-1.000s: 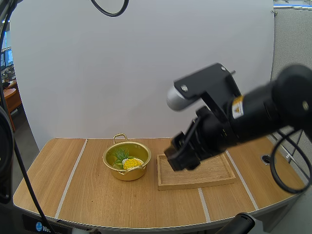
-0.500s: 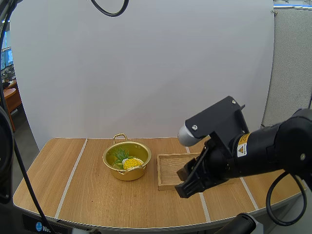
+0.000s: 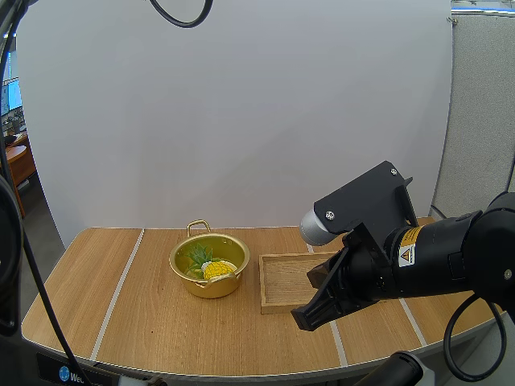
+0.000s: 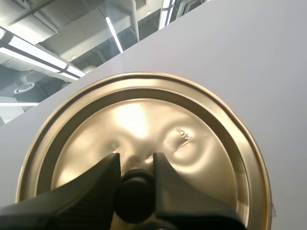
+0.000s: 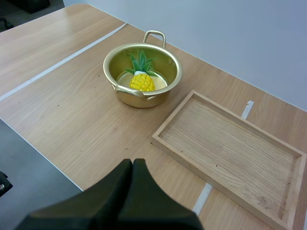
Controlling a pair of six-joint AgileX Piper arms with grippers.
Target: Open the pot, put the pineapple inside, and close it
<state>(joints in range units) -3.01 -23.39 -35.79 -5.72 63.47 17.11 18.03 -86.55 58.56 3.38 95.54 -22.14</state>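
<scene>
A light wood tabletop (image 3: 145, 322) with pale inlaid stripes stands before a plain white screen (image 3: 241, 121). The round, shiny gold pot (image 3: 211, 288) sits open at 9 o'clock from a shallow rectangular wooden tray (image 3: 282, 281). The yellow pineapple (image 3: 217, 269) lies inside the pot, its leaves toward 10 o'clock. The right gripper (image 3: 302, 318), fingers pressed together on nothing, hangs at the tray's 6 o'clock edge. The left gripper (image 4: 135, 160) pinches the black knob (image 4: 135, 196) of the gold lid (image 4: 158, 120).

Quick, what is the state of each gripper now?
Left gripper: shut on the black knob of the round golden metal lid.
Right gripper: shut, holding nothing.
</scene>
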